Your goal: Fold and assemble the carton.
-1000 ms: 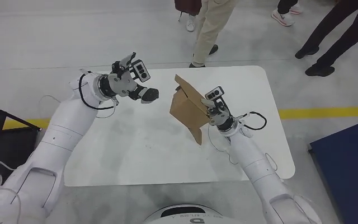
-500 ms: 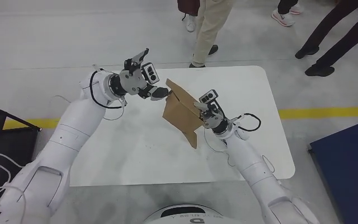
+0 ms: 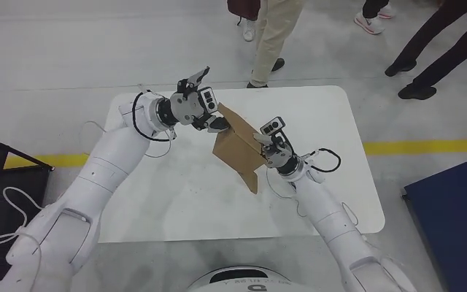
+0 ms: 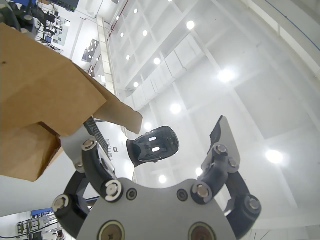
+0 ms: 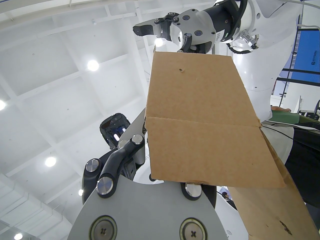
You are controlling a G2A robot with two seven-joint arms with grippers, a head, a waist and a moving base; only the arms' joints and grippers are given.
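A brown cardboard carton (image 3: 237, 148), partly unfolded, is held tilted above the middle of the white table (image 3: 146, 197). My right gripper (image 3: 263, 148) is shut on the carton's right side. In the right wrist view one finger (image 5: 113, 128) shows beside the panel (image 5: 200, 126), and the other is hidden behind the cardboard. My left gripper (image 3: 214, 119) is open at the carton's far upper corner. In the left wrist view the carton flap (image 4: 45, 88) lies beside one finger (image 4: 155, 146), with nothing between the fingers. The left gripper (image 5: 162, 41) also shows above the carton's far edge.
Several people's legs stand on the floor beyond the table's far edge (image 3: 270, 44). A yellow floor line (image 3: 416, 147) runs on both sides. A blue object (image 3: 441, 212) sits at the right. Bare tabletop lies left of and in front of the carton.
My left gripper has moved right, from apart from the carton to its far upper corner. The carton, held by my right gripper, shifted slightly left a second ago and has since stayed put.
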